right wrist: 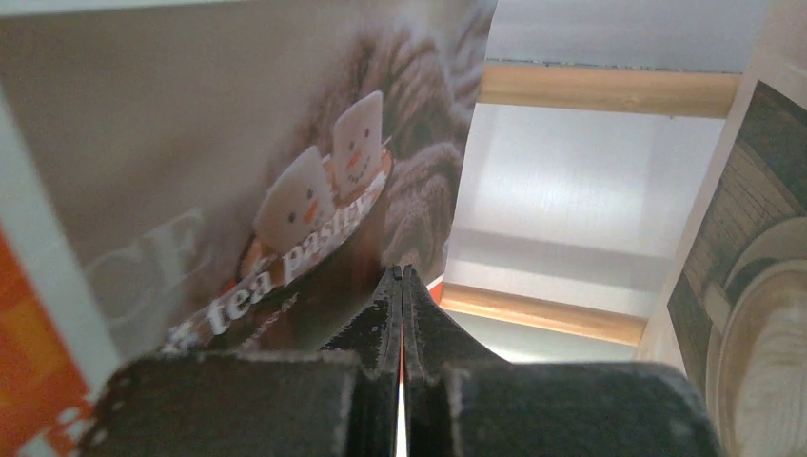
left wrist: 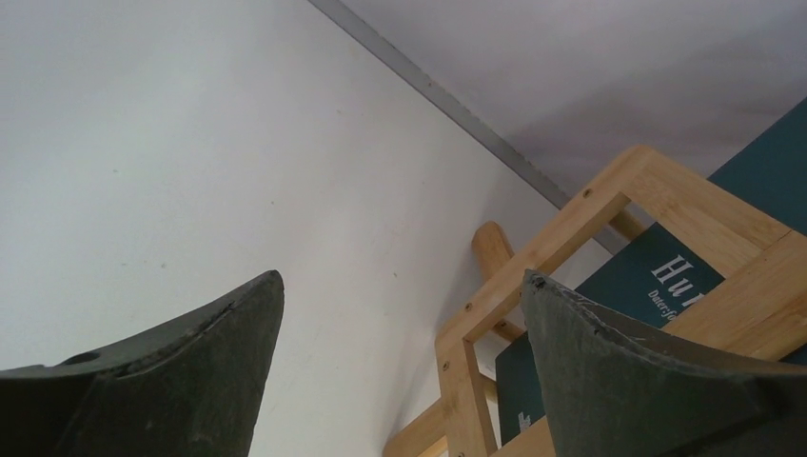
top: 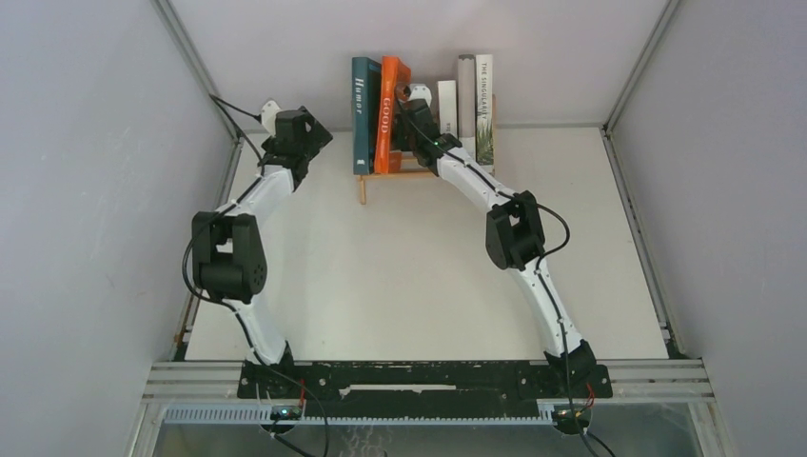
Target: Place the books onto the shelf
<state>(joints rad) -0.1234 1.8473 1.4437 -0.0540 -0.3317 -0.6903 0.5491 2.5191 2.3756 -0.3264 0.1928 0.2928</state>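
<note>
Books: five on the light-wood slatted shelf (top: 363, 188) at the table's far edge. Teal "Humor" book (top: 364, 114), orange "GOOD" book (top: 388, 114) tilted beside it, a gap, then small white book (top: 446, 107), plain grey book (top: 466, 100), white "The Singularity" book (top: 484, 109).
Right claw (right wrist: 401, 276): I see it pressed together, inside that gap.
Left claw (left wrist: 400, 286): spread wide, near the shelf's left end.

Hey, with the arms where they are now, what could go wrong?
The right gripper, shut, sits in the gap beside the tilted orange book; backing out could drag it over. The left gripper hangs open beside the shelf; a careless swing might knock it.
</note>
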